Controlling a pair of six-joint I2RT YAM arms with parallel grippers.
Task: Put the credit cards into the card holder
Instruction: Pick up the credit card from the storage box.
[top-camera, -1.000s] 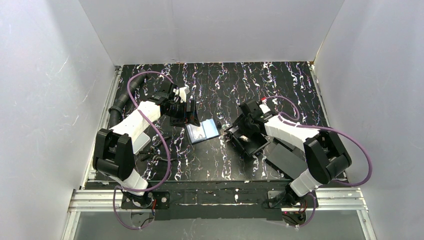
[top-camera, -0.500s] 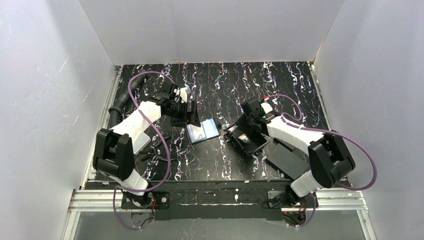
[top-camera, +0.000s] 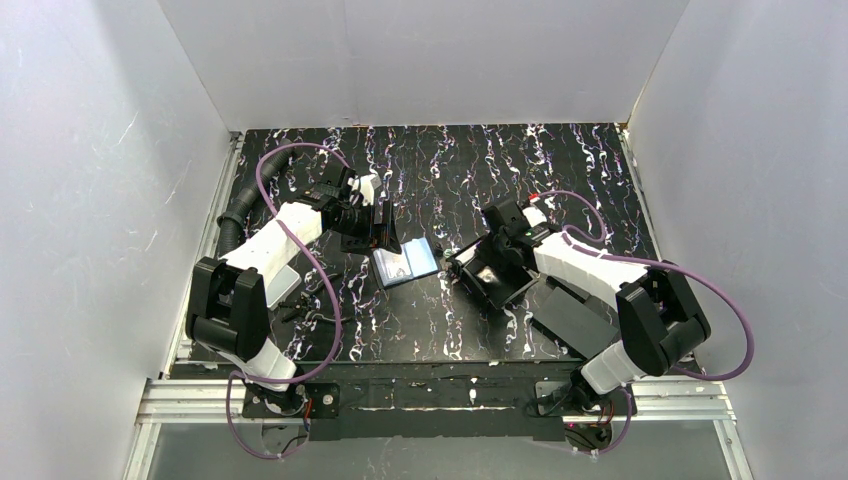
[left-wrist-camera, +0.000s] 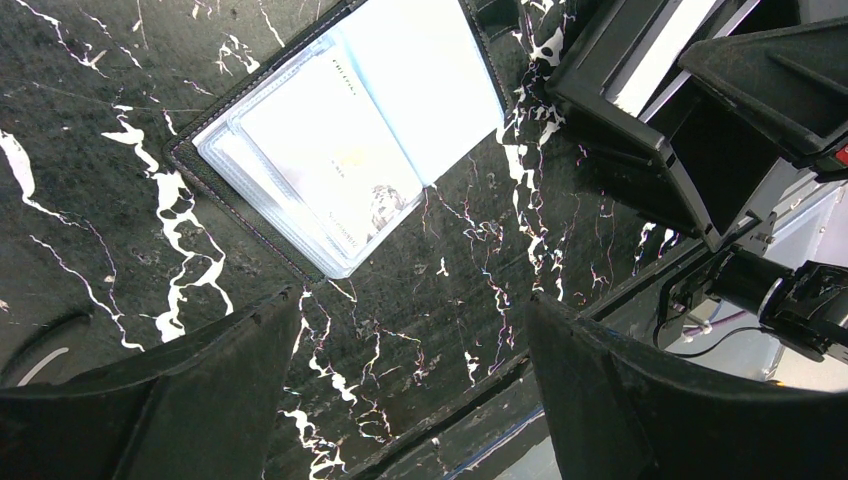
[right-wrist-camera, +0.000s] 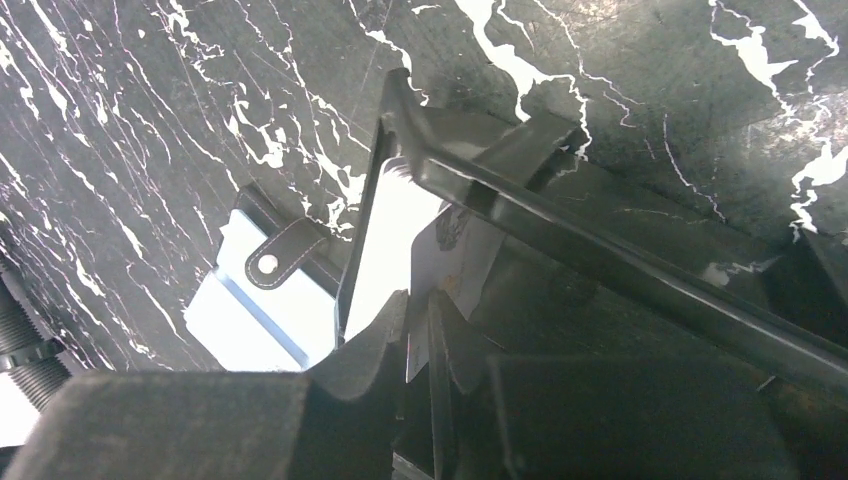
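Marbled table (top-camera: 560, 170), open card holder (top-camera: 405, 262) slantwise

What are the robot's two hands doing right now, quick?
Left gripper: fingers open, holding nothing, near the open card holder.
Right gripper: fingers closing at a credit card in the black tray.

The card holder (left-wrist-camera: 350, 130) lies open on the table (left-wrist-camera: 100, 150) at twelve o'clock, the black tray (left-wrist-camera: 740, 160) at two, and the left tool (left-wrist-camera: 412, 310) gapes wide.
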